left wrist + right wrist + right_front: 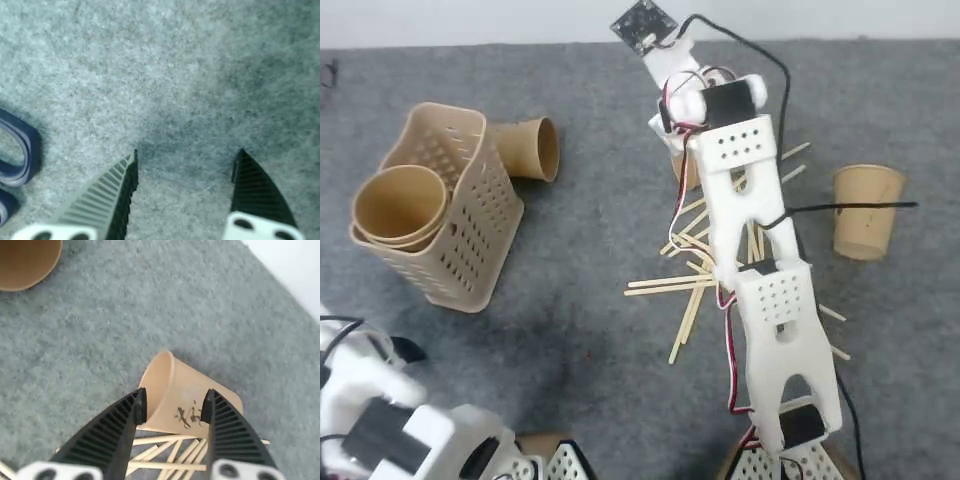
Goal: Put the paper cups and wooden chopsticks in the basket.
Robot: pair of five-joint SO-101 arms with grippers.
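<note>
Paper cup point(186, 390) lies tipped on chopsticks point(170, 452); right gripper point(175, 391) spread astride it, lined for pinch. Left gripper point(187, 151) spread, idle over tabletop point(175, 60).

- The high camera hangs above the table point(580, 250) and looks down over it, with the far edge up top and both arm bases at the near edge.
- The right wrist camera peers past the right gripper point(175, 402), close over a tipped paper cup point(180, 380) and chopsticks point(170, 452) mid-table, a patch the high view shares.
- The left wrist camera sits very close to the table surface, facing down past the left gripper point(185, 160).
</note>
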